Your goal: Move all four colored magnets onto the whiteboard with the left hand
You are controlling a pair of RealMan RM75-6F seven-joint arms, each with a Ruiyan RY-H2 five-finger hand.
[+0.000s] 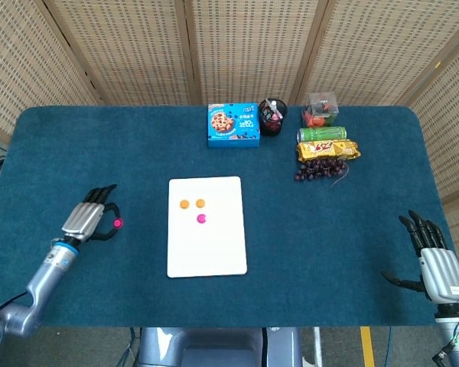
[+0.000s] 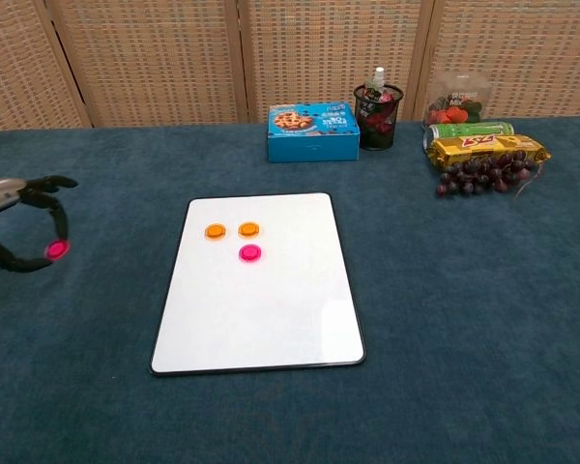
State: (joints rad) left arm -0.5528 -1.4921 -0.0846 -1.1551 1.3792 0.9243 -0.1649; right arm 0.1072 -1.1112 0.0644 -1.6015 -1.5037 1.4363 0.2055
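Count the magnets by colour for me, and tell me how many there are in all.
Orange magnets: 2, one beside the other on the whiteboard.
Pink magnets: 2, one on the whiteboard, one pinched in the left hand.
Total: 4 magnets.

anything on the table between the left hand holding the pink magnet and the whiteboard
No. Between the left hand with its pink magnet and the whiteboard lies only bare blue tablecloth, in head and chest views.

My head camera looks steeply down over the whole desk [image 1: 352, 252]; my chest camera sits lower and nearer, facing forward. Both share the whiteboard [image 1: 207, 245] beyond my left robot hand [image 1: 88, 220].
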